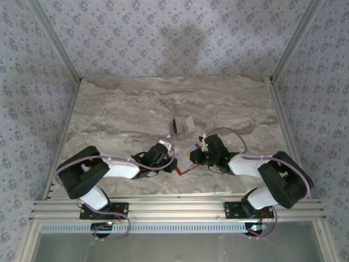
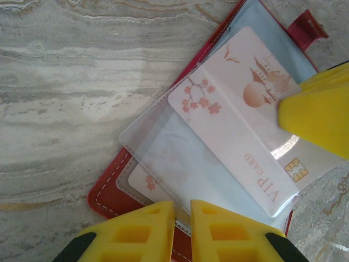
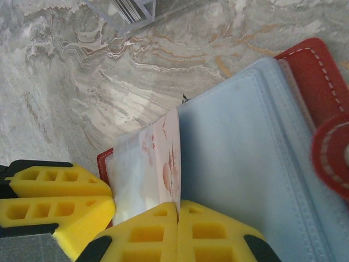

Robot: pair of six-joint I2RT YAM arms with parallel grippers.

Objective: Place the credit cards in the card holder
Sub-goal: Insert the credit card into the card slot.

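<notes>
Pink card [image 2: 234,125], one, pinched by right end effector [image 3: 177,213] over red holder [image 2: 109,196]; left end effector [image 2: 181,214] narrow.

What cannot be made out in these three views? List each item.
Top view: card holder too small, partly under right pincer.
Right wrist view: clear box cut off by top edge; pink credit card seen edge-on, print unreadable, in right pincer.
Left wrist view: left pincer cut by bottom edge; its grip unclear.

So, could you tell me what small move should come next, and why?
I'd guess the right gripper should ease the card deeper into the clear pocket of the wallet: it pinches the card's edge, and the card looks only partway in.
</notes>
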